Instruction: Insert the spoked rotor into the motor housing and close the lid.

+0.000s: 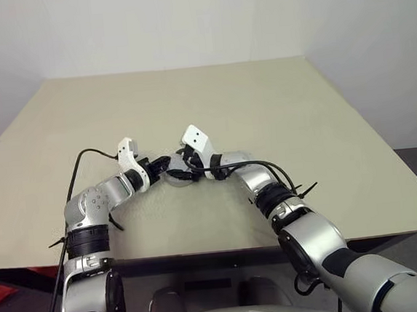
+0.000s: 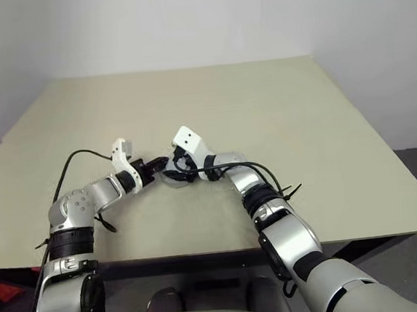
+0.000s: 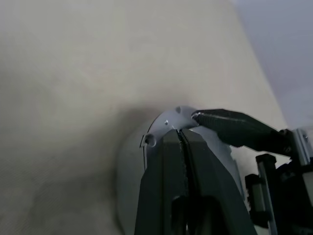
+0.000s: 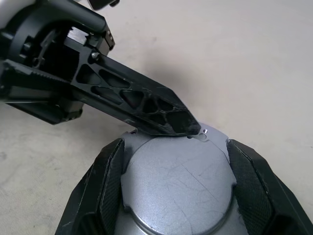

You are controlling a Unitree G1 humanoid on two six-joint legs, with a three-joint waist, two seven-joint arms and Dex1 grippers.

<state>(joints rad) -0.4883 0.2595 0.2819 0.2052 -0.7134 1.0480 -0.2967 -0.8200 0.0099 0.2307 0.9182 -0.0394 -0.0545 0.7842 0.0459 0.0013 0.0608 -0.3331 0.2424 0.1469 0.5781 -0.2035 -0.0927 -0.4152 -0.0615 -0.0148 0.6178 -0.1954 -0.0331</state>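
lid (image 4: 178, 183) of silver-grey metal lies flat and closed over the motor housing (image 1: 175, 178), hiding whatever is inside; its face is smooth, faintly scratched, with a small tab at the far rim. it sits on the beige table (image 1: 263, 107) between the two arms. right gripper (image 4: 181, 181) clasps its sides with wide-spread fingers (image 4: 110, 178). left gripper (image 4: 188, 128) is pinched together, tips touching the lid's rim.

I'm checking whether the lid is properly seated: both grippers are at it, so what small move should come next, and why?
Probably a gentle downward press by the shut left gripper. Its tip rests at the far edge of the silver-grey lid, while the right gripper brackets the disc on both sides with its jaws, steadying it on the table. Whether the lid is latched cannot be told.
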